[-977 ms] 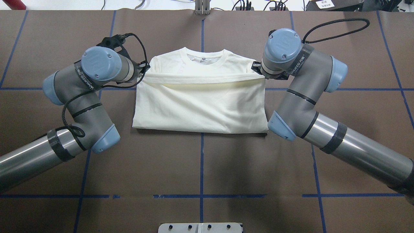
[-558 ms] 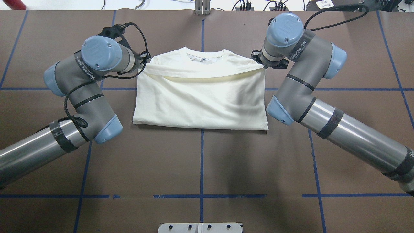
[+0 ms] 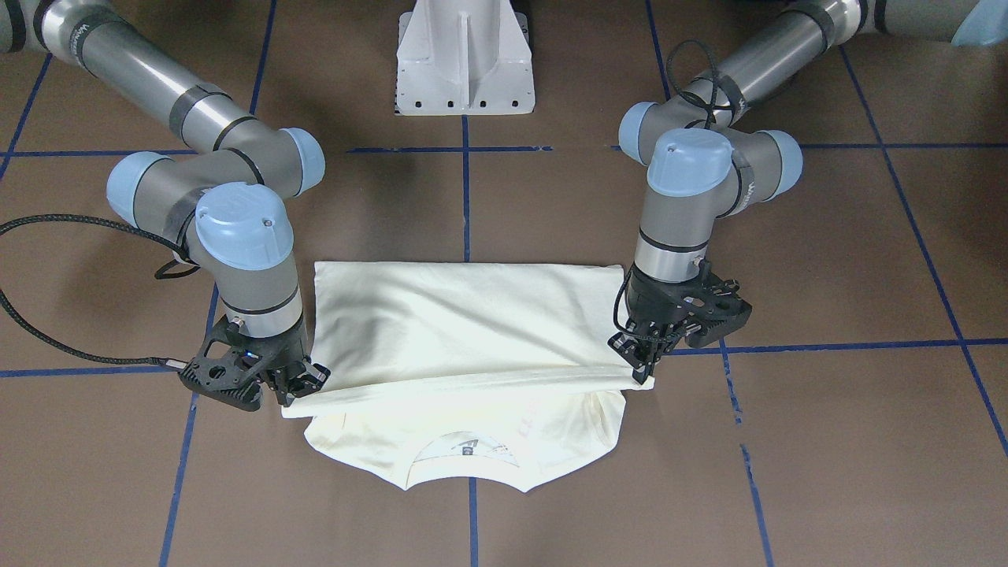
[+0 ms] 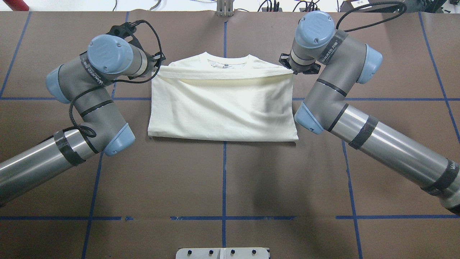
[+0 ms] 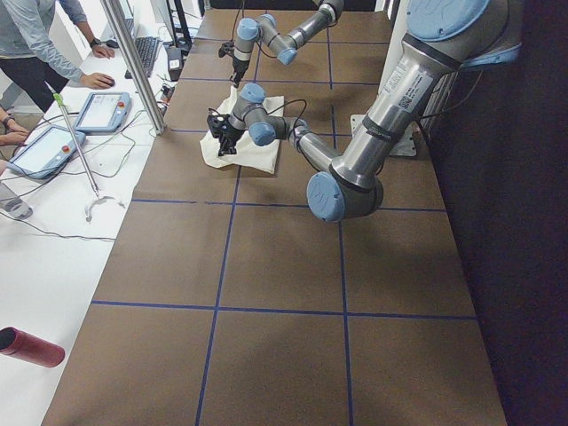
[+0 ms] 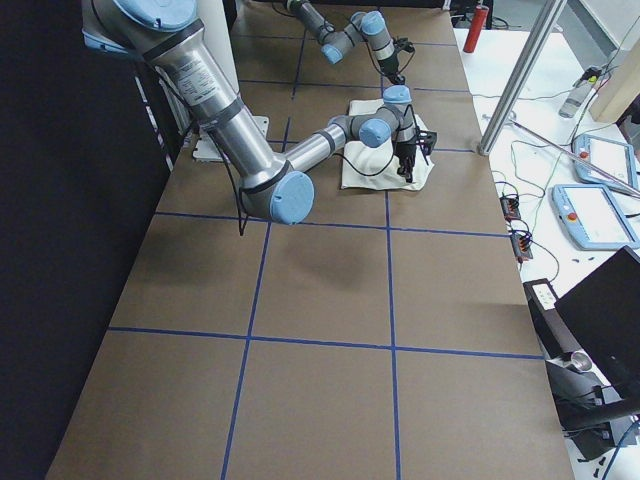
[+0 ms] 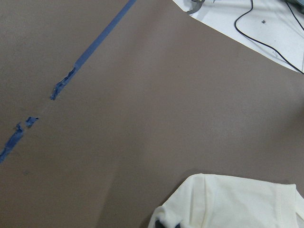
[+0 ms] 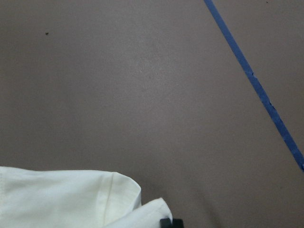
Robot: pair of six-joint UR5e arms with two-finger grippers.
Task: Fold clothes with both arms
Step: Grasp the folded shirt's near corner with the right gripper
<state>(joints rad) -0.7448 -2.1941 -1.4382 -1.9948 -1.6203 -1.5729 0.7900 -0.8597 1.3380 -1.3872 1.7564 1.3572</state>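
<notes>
Left tool [image 3: 642,364] and right tool [image 3: 303,383] clamped on T-shirt [image 3: 465,331] corners, folded edge stretched between them

The brown bench [image 4: 161,180] carries a blue tape grid [image 4: 251,218] and a white pedestal base [image 3: 465,59]. Beside it, a person [image 5: 35,35] stands at a white side bench [image 5: 44,257] with two tablets [image 5: 102,111] on it.
</notes>
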